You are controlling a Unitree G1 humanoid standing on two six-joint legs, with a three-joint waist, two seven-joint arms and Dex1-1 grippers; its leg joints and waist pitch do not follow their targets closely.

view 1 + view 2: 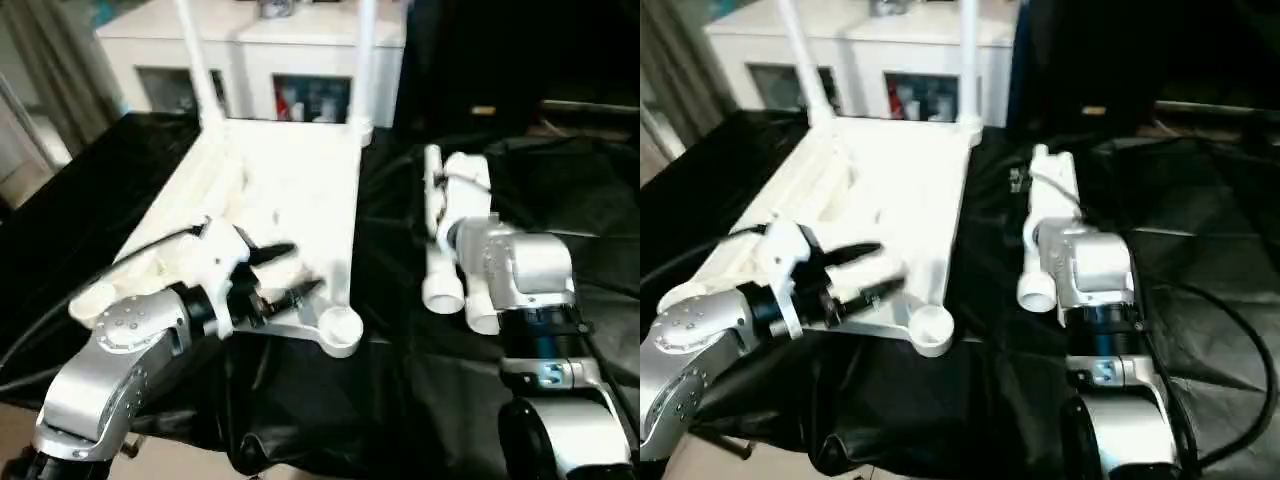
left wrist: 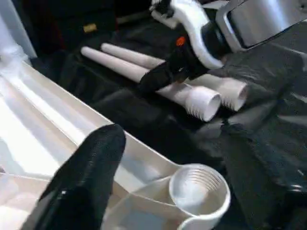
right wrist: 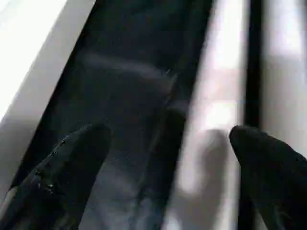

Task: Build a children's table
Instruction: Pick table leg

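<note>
Head views: white tabletop [image 1: 290,190] lying underside up on black cloth [image 1: 400,400], two legs [image 1: 362,60] standing upright in the far corner sockets, near corner socket [image 1: 340,328] vacant. Left gripper [image 1: 285,272] over the tabletop's near edge, fingers spread, grasping nothing. Two loose legs [image 1: 445,250] lying side by side on the cloth to the right, right gripper [image 1: 1035,195] above them. White cabinets [image 1: 290,60] behind.

Left wrist view: threaded socket [image 2: 197,188] close by, loose legs [image 2: 144,72] beyond, right gripper [image 2: 165,72] poised over them.

Right wrist view: fingers [image 3: 72,163] wide apart, released, straddling a leg [image 3: 211,115] without touching.
</note>
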